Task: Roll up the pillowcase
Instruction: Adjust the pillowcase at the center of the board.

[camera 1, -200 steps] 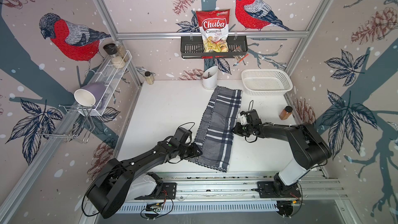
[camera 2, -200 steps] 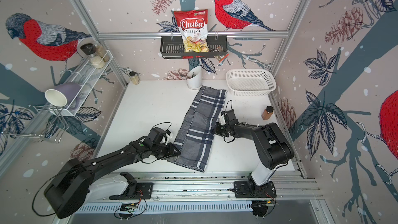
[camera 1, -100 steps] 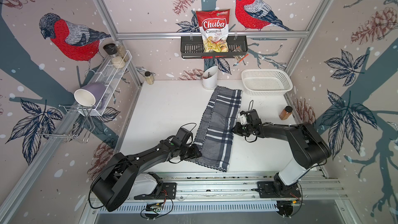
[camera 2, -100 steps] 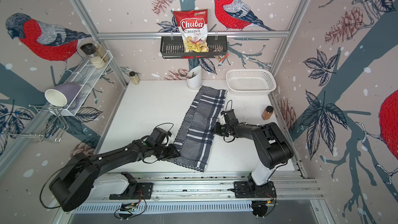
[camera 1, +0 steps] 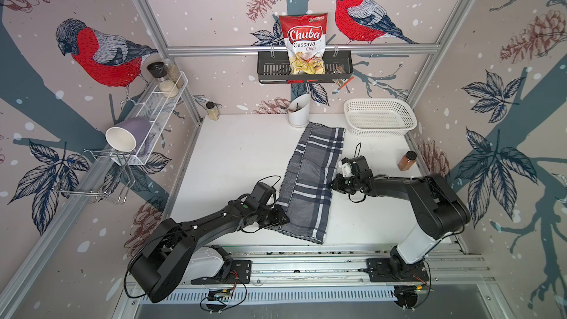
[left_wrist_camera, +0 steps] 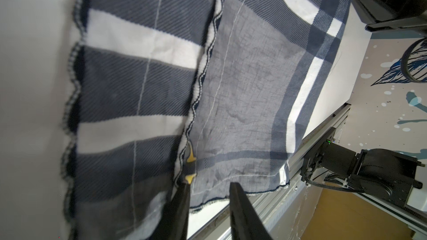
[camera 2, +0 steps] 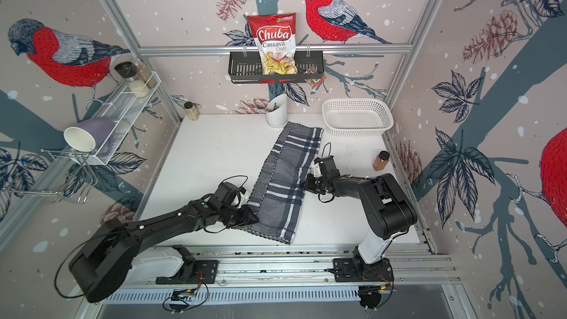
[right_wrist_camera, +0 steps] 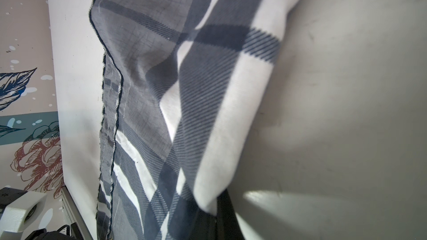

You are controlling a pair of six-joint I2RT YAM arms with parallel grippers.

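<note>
Progress: Early, by my reading. The pillowcase [camera 1: 311,185] is folded lengthwise into a long, narrow plaid strip, with a dark stitched edge running down its upper face. No coil shows at either short end.

Left to do: All of the rolling, I judge. One short end has to be turned over and the strip wound along its length.

Pillowcase position: It lies on the white desk [camera 1: 239,154], slanting from just beside the white utensil cup [camera 1: 299,115] at the back to near the front rail.

My left end effector [camera 1: 284,219]: It sits at the near left corner of the strip. In the left wrist view its two black fingers [left_wrist_camera: 242,211] stand apart. One is tucked against the stitched edge of the upper layer and the other rests over the cloth beside it, with the corner not yet pinched.

My right end effector [camera 1: 333,184]: It is at the opposite long edge, about halfway along, with its fingers together. The right wrist view shows the folded edge raised off the desk and gathered at them, so I take it as clamped on the pillowcase.

Relation: The strip lies between my two end effectors, and both touch it.
</note>
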